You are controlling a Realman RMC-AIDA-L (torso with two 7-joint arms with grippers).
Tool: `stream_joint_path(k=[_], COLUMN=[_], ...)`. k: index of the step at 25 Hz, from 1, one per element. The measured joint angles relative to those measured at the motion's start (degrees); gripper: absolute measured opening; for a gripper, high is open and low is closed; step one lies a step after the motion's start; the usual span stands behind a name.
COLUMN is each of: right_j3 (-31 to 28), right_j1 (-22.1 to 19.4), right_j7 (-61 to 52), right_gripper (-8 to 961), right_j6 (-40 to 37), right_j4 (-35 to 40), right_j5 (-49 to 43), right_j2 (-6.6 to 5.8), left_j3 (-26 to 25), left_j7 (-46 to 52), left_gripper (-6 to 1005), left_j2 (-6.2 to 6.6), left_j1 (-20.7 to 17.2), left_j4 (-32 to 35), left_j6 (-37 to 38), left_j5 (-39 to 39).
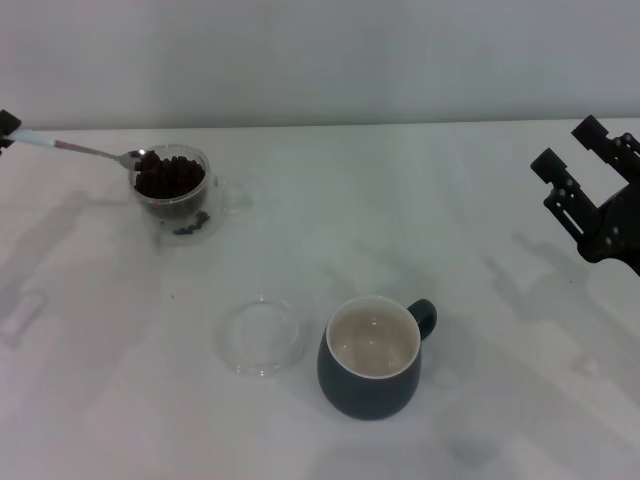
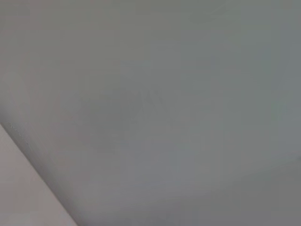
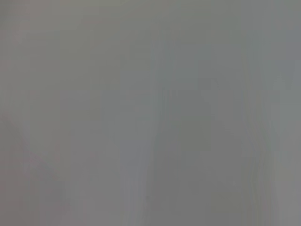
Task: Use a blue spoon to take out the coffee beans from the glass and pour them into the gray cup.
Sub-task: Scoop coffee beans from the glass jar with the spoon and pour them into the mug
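Observation:
The glass (image 1: pixel 176 196) stands at the table's far left, heaped with dark coffee beans (image 1: pixel 170 177); a few more show low at its base. The blue spoon (image 1: pixel 90 151) slopes down from the left, its metal bowl at the glass's left rim against the heap. Its pale handle ends in my left gripper (image 1: pixel 6 130), which shows only at the picture's left edge and is shut on it. The gray cup (image 1: pixel 372 362) stands in the near middle, its cream inside bare, handle to the right. My right gripper (image 1: pixel 571 150) hangs open at the far right. Both wrist views show only blank grey.
A flat clear glass dish (image 1: pixel 262 336) lies just left of the gray cup. The white table (image 1: pixel 480 300) runs back to a pale wall.

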State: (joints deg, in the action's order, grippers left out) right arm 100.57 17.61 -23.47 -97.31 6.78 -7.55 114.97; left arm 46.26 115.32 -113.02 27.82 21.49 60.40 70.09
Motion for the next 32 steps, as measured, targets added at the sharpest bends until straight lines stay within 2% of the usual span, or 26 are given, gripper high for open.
stream_joint_path(k=[16,25,32], right_j3=[0.0,-1.7,-7.3], right_j1=[0.1,0.2,0.6], right_j7=[0.4,0.4,0.3], right_gripper=[570,569,568], right_j6=[0.3,2.4,4.3], right_j4=[-0.3,0.0,0.0], right_j5=[0.0,0.7,0.7], right_j2=[0.08,0.07,0.11], left_j3=[0.7,5.1,6.9], left_j7=[1.4,1.9,1.9], left_gripper=[136,135,136], left_j2=[-0.65,-2.38,-3.40], left_j1=[1.0,2.1,2.3], left_j4=[-2.2,-2.4,-2.1], left_j6=[4.9,6.4,9.0], left_j5=[1.0,1.4,1.6])
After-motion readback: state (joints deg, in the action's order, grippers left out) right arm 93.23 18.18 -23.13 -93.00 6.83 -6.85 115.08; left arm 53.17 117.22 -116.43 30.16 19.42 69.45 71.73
